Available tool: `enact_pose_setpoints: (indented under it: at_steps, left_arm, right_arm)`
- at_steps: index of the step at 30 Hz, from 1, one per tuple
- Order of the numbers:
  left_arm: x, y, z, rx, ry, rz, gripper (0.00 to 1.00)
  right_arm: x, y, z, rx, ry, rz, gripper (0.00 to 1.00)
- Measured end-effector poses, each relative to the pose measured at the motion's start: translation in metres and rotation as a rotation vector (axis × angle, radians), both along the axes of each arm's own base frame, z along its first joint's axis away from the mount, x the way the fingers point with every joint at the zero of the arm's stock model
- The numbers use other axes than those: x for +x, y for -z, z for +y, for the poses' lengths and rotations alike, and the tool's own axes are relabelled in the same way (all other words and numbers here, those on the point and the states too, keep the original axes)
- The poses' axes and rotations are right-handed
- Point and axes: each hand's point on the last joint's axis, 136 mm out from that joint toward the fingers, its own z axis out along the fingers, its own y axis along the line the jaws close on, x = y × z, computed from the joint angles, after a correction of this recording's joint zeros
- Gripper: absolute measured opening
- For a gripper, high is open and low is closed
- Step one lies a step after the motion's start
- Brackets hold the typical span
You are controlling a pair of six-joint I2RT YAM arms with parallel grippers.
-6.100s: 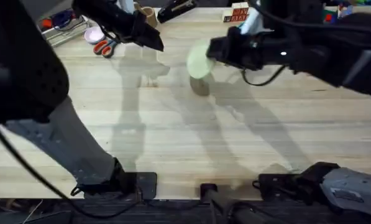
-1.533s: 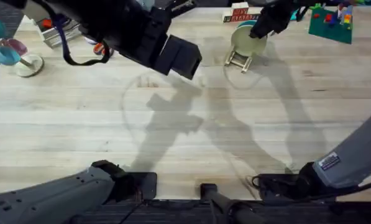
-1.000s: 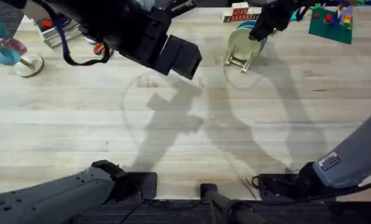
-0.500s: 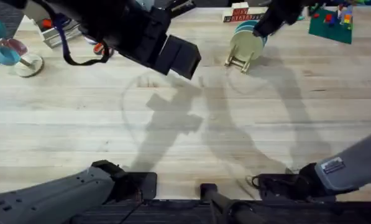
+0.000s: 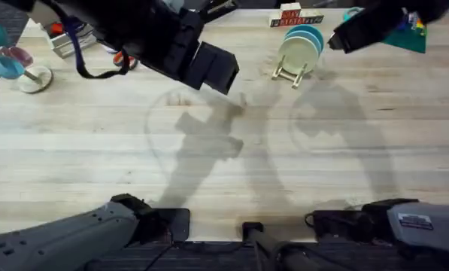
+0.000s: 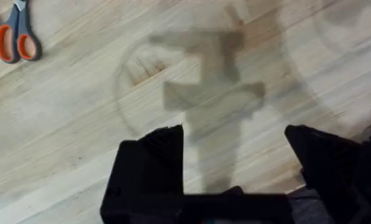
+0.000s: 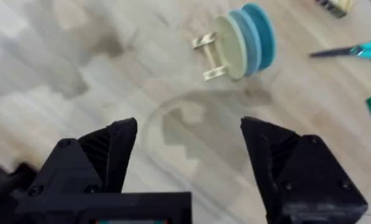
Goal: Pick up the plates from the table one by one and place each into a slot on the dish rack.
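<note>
Upright in the rack (image 5: 288,72) at the table's (image 5: 232,188) far side stand the cream plate (image 5: 294,53) and blue plate (image 5: 309,35). Both my right fingers (image 7: 188,158) and left fingers (image 6: 235,158) hang open and empty above bare wood.

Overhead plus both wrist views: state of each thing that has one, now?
cream plate: upright in the dish rack, front slot.
light blue plate: upright in the rack, behind the cream one.
teal plate: upright, rearmost.
dish rack: on the table, holding three plates.
right gripper: open, empty.
left gripper: open, empty.
scissors: lying flat, closed.
</note>
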Motion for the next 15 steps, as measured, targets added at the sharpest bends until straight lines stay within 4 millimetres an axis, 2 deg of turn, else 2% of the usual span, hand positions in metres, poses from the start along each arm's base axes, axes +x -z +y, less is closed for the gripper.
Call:
enact_pose_setpoints:
  at_steps: [4,5,6,7,11,15]
  left_arm:
    - [0.0,0.0,0.0,0.0,0.0,-0.001,0.993]
    - [0.001,0.0,0.0,-0.001,0.0,-0.003,0.992]
    - [0.001,0.0,0.0,-0.002,0.0,-0.003,0.993]
    - [0.001,0.0,0.0,-0.002,0.0,-0.003,0.993]
    - [0.001,0.0,0.0,-0.001,0.0,-0.003,0.993]
    - [0.0,0.0,0.0,0.0,0.0,-0.001,0.992]
  right_arm:
    - [-0.021,-0.012,0.006,0.033,0.021,-0.01,0.996]
    - [-0.033,-0.01,0.008,0.045,0.028,-0.002,0.996]
    - [-0.037,-0.007,0.008,0.047,0.034,0.008,0.996]
    - [-0.044,0.005,0.008,0.048,0.051,0.051,0.996]
    - [-0.047,0.018,0.007,0.046,0.068,0.097,0.996]
    - [-0.048,0.022,0.007,0.045,0.071,0.11,0.996]
